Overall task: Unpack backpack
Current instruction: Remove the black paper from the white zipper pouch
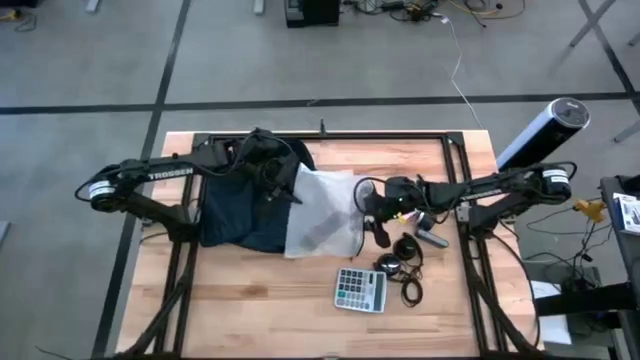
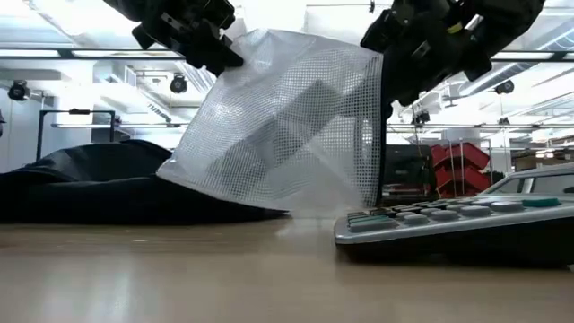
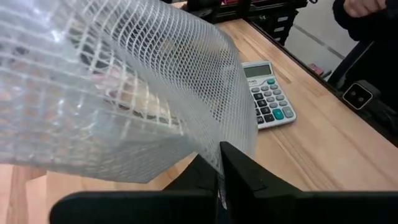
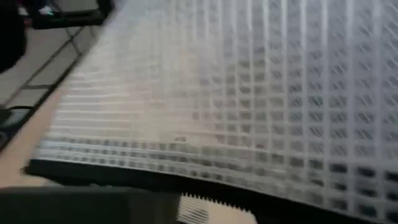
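The left (image 1: 285,190) gripper clamps the mesh pouch (image 1: 322,212), the right one is open at its zipped edge; backpack (image 1: 245,205) lies toward the table's left edge, nearer the left arm.

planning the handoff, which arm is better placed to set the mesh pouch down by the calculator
Right, probably. The right gripper is open at the pouch edge nearest the calculator; the left gripper grips the far edge, over the backpack.
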Controlling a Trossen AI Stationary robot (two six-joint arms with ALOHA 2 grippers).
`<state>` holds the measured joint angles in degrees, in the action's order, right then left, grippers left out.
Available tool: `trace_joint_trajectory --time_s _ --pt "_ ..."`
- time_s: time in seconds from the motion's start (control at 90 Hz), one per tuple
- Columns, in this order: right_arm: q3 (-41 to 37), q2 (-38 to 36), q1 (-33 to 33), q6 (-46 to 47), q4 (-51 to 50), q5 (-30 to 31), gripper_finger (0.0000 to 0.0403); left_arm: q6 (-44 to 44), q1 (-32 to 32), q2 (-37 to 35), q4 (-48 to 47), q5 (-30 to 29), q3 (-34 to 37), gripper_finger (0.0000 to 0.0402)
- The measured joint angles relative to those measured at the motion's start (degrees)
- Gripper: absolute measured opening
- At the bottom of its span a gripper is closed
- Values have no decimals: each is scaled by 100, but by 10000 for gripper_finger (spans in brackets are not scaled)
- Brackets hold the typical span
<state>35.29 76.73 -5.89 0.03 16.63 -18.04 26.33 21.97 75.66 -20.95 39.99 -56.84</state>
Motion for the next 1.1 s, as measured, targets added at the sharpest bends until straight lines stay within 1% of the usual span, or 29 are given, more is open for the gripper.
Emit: trace_joint_trajectory --time_s 0.133,0.233,0.344,0.433,0.511,0.611,0.867,1.1 --pt "1 95 0 26 43 -47 205 18 -2 0 93 1 0 0" --pt "0 240 0 74 182 -48 243 18 1 0 113 2 0 0" --pt "4 502 0 276 714 -49 269 18 -2 0 127 4 0 0" --pt "7 771 0 440 1132 -51 274 15 -2 0 127 2 0 0" --pt "7 1015 -2 653 1501 -49 266 15 -1 0 134 3 0 0" --pt "7 1234 -2 799 1945 -47 243 4 -2 0 142 4 0 0" --pt "7 1317 11 773 3085 -44 178 0 -2 0 152 4 0 0" --pt "30 1482 12 736 3621 2 109 10 -2 14 194 7 0 0"
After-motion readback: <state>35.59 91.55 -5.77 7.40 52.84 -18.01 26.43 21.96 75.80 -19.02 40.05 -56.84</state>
